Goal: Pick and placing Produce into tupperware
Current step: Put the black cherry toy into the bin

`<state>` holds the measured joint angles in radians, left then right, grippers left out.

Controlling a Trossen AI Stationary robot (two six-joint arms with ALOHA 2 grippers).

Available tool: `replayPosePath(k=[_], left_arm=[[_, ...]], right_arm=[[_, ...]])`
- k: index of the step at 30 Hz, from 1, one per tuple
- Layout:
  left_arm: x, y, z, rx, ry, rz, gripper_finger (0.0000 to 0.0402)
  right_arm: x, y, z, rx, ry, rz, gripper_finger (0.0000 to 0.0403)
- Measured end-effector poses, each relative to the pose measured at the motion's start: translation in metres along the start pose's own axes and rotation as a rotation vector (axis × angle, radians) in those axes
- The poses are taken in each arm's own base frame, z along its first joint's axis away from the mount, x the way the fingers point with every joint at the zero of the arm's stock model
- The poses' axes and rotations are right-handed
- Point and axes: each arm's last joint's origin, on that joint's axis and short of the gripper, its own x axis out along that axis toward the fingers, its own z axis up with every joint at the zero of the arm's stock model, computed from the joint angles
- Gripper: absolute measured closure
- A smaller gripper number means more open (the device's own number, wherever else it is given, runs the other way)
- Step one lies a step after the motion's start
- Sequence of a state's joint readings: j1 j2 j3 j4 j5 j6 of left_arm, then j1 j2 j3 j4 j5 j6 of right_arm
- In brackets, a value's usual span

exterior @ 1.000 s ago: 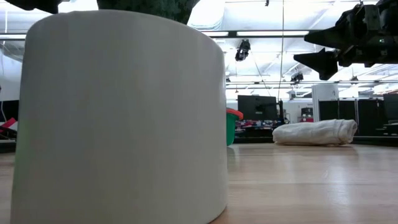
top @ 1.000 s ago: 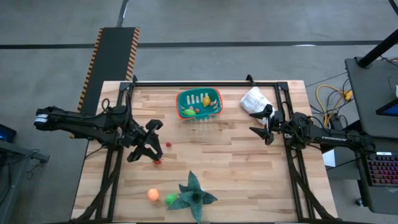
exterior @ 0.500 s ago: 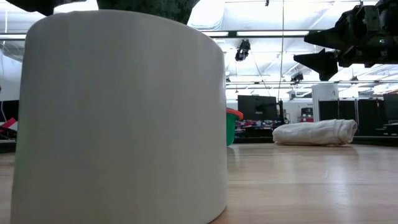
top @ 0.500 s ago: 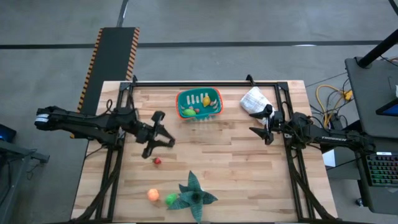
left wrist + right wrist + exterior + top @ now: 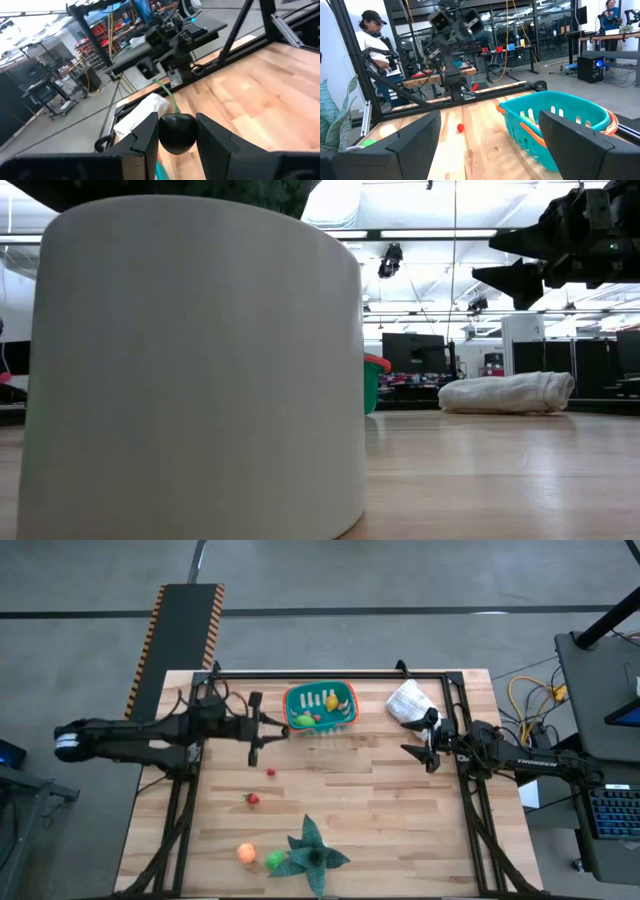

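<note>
My left arm has swung up from the middle of the table toward the tub, and a small red piece I hovered over a second ago lies behind on the wood. My left gripper point(image 5: 268, 730) now sits just beside the tub's point(image 5: 345, 717) left end, fingers point(image 5: 216, 141) clamped on a dark round fruit point(image 5: 176, 133); it fills the gap between them in my left wrist view.

Going left to right across the table: two small red pieces point(image 5: 253, 798) point(image 5: 271, 772) lie apart on the bare boards below my left gripper. Nearer the front edge an orange fruit point(image 5: 246, 852) lies just beside a green one point(image 5: 274, 860), which touches the star-shaped leafy plant point(image 5: 312, 852). The teal tub stands near the back edge and already holds a yellow piece point(image 5: 332, 702) and a green one point(image 5: 303, 721). To its right lies a wrinkled white cloth point(image 5: 408, 700).

My right gripper point(image 5: 418, 747) waits at the right edge, just in front of the cloth, fingers point(image 5: 581, 145) spread wide with nothing between them. From the low view a big white cylinder point(image 5: 200, 360) blocks most of the table; in my right wrist view a person point(image 5: 377, 50) stands beyond the table.
</note>
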<state>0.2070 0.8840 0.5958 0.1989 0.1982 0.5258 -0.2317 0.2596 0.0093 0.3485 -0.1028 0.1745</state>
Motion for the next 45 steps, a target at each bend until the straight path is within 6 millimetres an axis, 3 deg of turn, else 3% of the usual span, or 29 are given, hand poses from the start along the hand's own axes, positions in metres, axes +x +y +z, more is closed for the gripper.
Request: replayPosePath(k=[10,19,29,34,40,45], left_arm=[[-0.001,0.051,-0.032,-0.122,0.025,-0.009,0.0312],[0.032,0.096,-0.059,-0.204,0.123,-0.032,0.0312],[0.054,0.150,-0.059,-0.319,0.229,-0.156,0.0312],[0.062,0.161,-0.060,-0.366,0.316,-0.196,0.0312],[0.077,0.165,-0.084,-0.426,0.504,-0.158,0.0312],[0.076,0.164,-0.091,-0.422,0.625,-0.131,0.0312]], right_arm=[[0.000,0.000,0.000,0.000,0.004,0.000,0.0076],[0.000,0.000,-0.001,0.001,0.006,-0.001,0.0076],[0.000,0.000,-0.001,0.000,0.006,-0.001,0.0076],[0.000,0.000,-0.001,-0.002,0.006,-0.001,0.0076],[0.000,0.000,-0.001,-0.009,0.006,-0.001,0.0076],[0.000,0.000,-0.001,-0.006,0.006,0.000,0.0076]])
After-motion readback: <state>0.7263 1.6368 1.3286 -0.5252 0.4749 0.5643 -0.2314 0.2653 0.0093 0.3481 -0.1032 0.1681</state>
